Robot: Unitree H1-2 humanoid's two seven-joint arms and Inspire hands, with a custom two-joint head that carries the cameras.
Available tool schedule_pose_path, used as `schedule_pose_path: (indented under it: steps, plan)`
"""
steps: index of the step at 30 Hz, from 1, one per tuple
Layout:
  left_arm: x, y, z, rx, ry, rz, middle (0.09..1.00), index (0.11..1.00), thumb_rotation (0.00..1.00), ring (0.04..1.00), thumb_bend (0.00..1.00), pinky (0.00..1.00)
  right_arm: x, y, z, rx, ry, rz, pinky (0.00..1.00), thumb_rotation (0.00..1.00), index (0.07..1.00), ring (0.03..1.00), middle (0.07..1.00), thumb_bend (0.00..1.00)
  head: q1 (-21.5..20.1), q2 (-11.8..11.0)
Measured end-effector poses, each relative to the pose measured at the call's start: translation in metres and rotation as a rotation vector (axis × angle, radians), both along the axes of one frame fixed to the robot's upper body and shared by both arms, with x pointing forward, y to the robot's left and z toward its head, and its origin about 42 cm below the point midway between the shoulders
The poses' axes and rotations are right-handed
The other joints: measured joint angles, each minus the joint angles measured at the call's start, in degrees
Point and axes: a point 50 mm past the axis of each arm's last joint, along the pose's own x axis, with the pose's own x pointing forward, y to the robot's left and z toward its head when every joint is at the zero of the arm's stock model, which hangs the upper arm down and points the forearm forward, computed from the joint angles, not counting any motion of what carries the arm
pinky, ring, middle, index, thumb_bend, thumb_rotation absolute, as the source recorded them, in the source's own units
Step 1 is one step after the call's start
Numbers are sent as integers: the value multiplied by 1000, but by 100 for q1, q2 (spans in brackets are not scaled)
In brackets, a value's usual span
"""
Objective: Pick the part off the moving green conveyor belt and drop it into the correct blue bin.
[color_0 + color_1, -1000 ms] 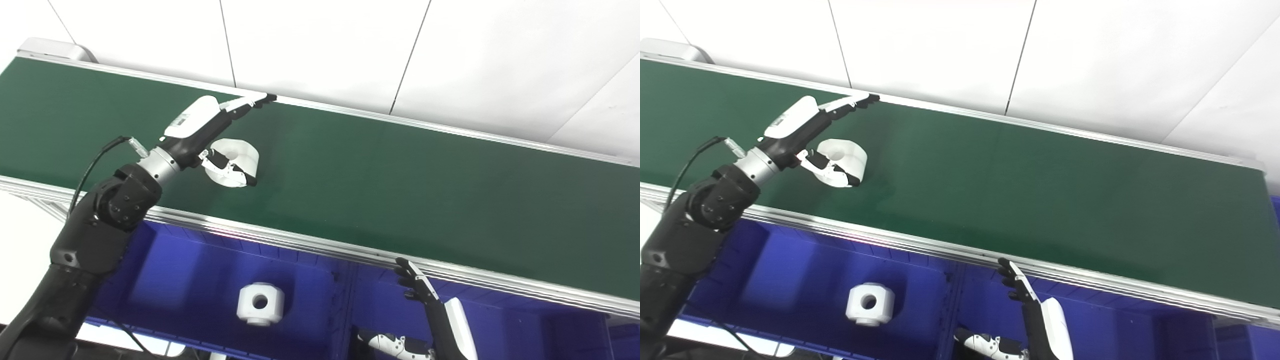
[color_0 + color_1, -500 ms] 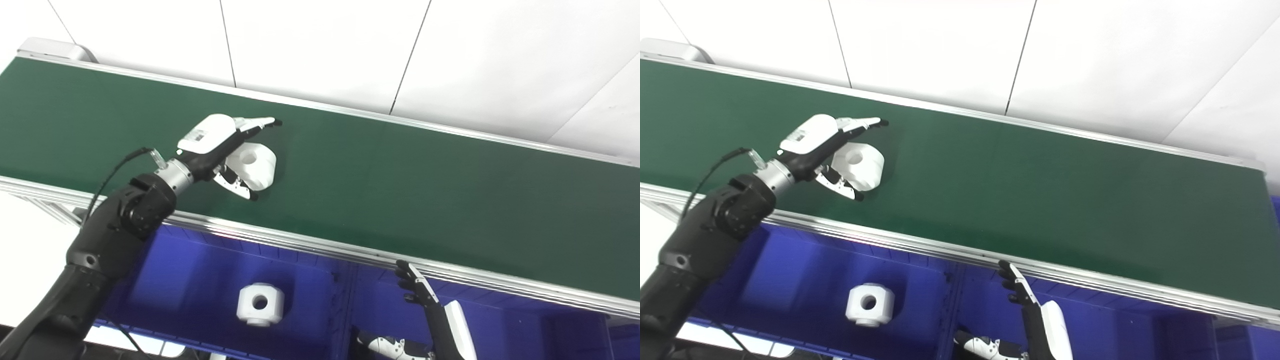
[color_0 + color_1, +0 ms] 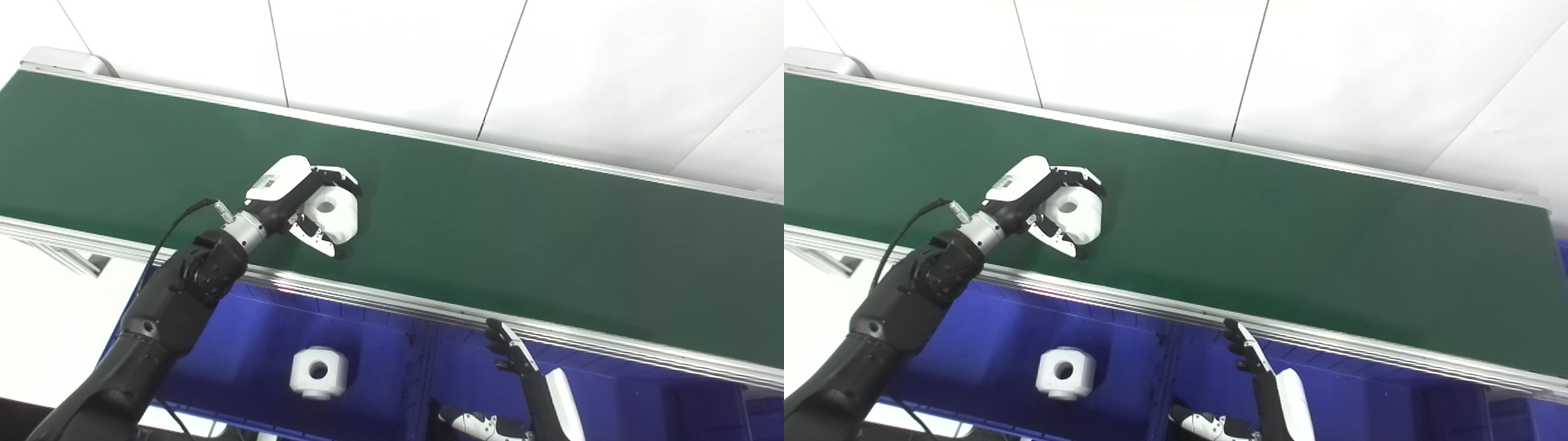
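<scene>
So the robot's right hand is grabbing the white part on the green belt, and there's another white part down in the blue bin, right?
Nearly. It is the left hand, not the right, whose fingers are wrapped around the white part on the green belt, as the left eye view shows. The right hand waits low, by the belt's near edge. Another white part does sit in the blue bin.

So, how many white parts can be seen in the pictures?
2. One white part is on the green belt, inside the left hand. The other part lies in the left blue bin. More may be hidden.
</scene>
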Motion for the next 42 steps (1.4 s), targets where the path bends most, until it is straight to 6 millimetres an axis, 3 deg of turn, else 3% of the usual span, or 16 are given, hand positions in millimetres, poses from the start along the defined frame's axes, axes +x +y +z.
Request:
schedule_pose_path:
  steps: [8, 17, 21, 24, 33, 35, 42]
  plan:
    - [-1, -2, 6, 16, -4, 4, 486, 562, 0, 366, 488, 350, 0, 0, 1, 3, 0, 2, 779, 301, 902, 838, 861, 793, 18, 26]
    - [-16, 4, 30, -48, -57, -32, 506, 543, 0, 390, 492, 398, 0, 0, 4, 3, -10, 3, 777, 312, 901, 834, 857, 795, 0, 185]
    - [-38, 1, 45, -124, -109, -97, 515, 541, 0, 391, 492, 390, -2, 0, 11, 5, -16, 4, 768, 318, 903, 829, 855, 794, 9, 360]
    - [-56, -2, 45, -178, -103, -137, 522, 536, 0, 396, 492, 389, -2, 0, 14, 8, -16, 9, 766, 321, 900, 825, 851, 798, 9, 430]
    - [-126, -15, 21, -240, 57, -198, 527, 510, 0, 424, 496, 435, -5, -5, 20, -1, 0, 1, 780, 350, 902, 842, 862, 805, 9, 782]
    - [-135, -18, 19, -241, 85, -205, 528, 501, 0, 429, 496, 446, -4, -5, 24, -1, -8, 1, 776, 345, 897, 839, 860, 806, 35, 904]
    - [-157, -35, 10, -261, 163, -215, 519, 517, 0, 413, 496, 415, -5, -9, 27, -5, -9, -6, 786, 370, 896, 835, 853, 811, 202, 949]
